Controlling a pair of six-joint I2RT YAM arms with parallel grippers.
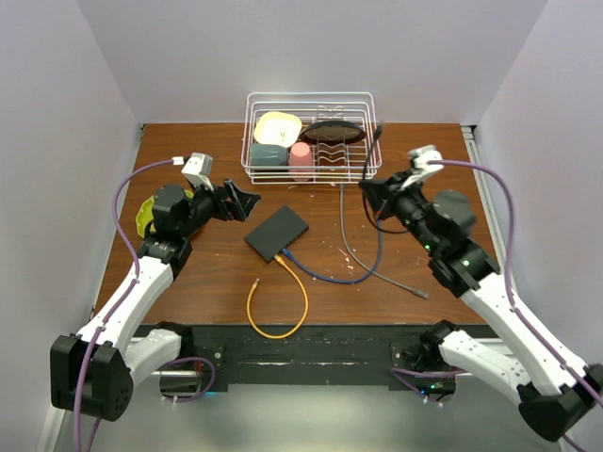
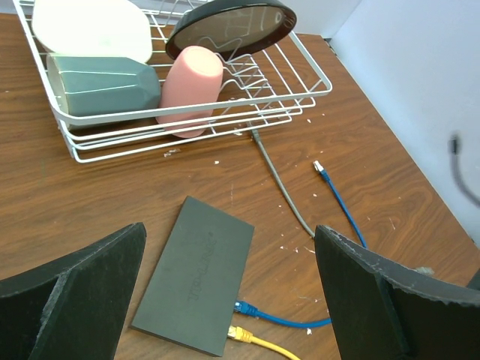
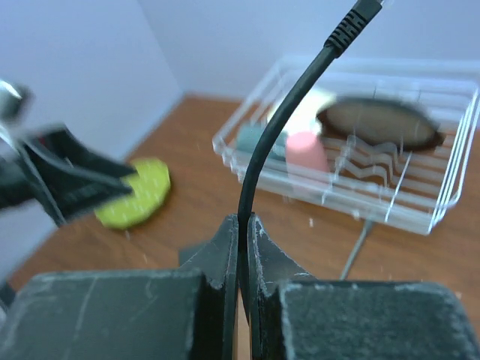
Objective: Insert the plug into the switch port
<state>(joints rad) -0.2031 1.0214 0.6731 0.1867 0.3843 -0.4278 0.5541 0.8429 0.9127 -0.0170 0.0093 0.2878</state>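
Jaws, right: right gripper (image 3: pixel 241 225) is pressed shut on a black cable (image 3: pixel 257 157), gripping below its plug (image 3: pixel 360 16), which points upward.
Jaws, left: left gripper (image 1: pixel 240 204) is spread wide and holds nothing, just beside the switch (image 1: pixel 277 234).
Switch port: on the switch edge where a blue cable (image 2: pixel 277 321) and a yellow cable (image 2: pixel 262 343) enter. It is well apart from the plug, and the exact socket cannot be told.
Risk: the grip is on flexible cable, so the plug may bend aside on contact. The unbraced switch could also slide away.

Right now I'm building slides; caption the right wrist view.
Right gripper shut on a dark cable, plug end raised, white wire rack beyond.
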